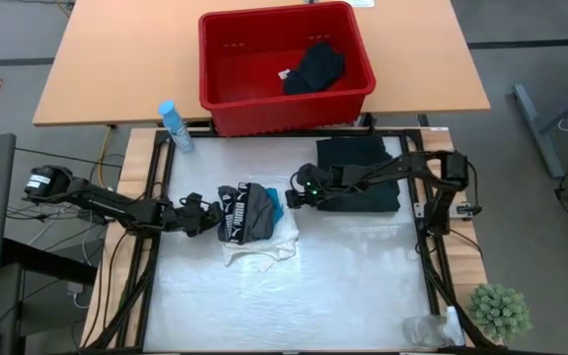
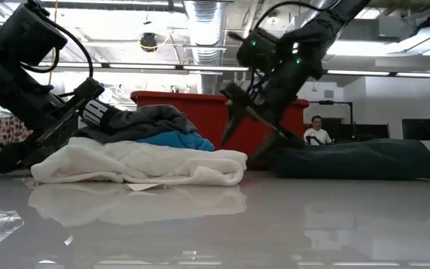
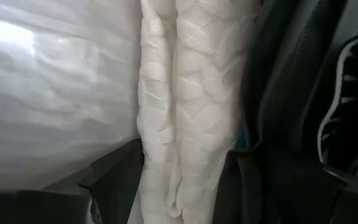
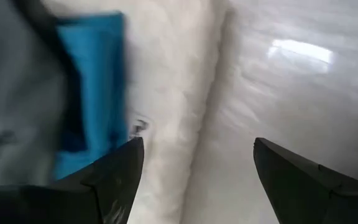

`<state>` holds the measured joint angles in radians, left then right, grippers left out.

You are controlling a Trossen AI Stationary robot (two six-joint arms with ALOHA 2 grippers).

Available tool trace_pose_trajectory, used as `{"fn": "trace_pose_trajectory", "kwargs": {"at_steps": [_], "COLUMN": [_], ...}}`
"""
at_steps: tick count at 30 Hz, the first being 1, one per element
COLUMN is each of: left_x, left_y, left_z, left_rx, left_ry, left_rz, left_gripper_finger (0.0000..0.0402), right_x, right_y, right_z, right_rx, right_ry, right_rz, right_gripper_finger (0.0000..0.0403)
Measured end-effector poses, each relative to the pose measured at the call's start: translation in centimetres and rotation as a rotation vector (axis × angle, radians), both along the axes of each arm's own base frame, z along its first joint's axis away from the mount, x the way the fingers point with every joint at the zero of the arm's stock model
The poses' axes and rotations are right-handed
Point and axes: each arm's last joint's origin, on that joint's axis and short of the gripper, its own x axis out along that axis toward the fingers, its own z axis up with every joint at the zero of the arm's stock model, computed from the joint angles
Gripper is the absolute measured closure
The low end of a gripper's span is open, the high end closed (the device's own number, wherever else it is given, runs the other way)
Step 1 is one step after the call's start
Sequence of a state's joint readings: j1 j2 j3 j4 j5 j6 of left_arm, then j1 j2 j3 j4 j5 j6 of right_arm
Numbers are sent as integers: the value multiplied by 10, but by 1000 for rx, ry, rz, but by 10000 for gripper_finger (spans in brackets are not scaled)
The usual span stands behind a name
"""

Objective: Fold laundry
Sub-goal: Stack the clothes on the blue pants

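Two open end effectors flanking garment pile (image 1: 254,222)

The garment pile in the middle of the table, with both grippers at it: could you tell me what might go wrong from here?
1. The left gripper, open at the stacked white, grey and teal garments, may pinch several layers at once.
2. The right gripper, open beside the stack, could drag the teal piece off.
3. The right arm reaches over the folded dark pile and might disturb it.
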<state>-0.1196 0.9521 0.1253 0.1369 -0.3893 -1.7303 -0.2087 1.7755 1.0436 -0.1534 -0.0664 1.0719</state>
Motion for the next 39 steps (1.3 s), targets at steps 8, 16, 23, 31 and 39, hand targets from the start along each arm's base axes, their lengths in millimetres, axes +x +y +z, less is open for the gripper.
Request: {"fn": "trace_pose_trajectory", "kwargs": {"at_steps": [8,16,23,31,39], "left_x": [2,5,6,4,-2], "left_y": [1,5,1,9,10], "left_z": [1,-3,-10,-9,6], "left_rx": [3,17,-14,-9,-34], "left_ry": [-16,1,83,111,279], "left_rz": [23,29,-138,-177,-277], "left_gripper_finger": [95,96,120,122,122], "right_x": [33,44,43,39,37], "right_y": [10,10,11,10,7], "right_z": [-24,-25,-26,-29,-29], "right_rx": [96,118,121,114,126], "right_ry": [9,-10,-3,39,38], "right_rz": [99,160,227,263,276], "right_gripper_finger": [73,74,78,78,78]}}
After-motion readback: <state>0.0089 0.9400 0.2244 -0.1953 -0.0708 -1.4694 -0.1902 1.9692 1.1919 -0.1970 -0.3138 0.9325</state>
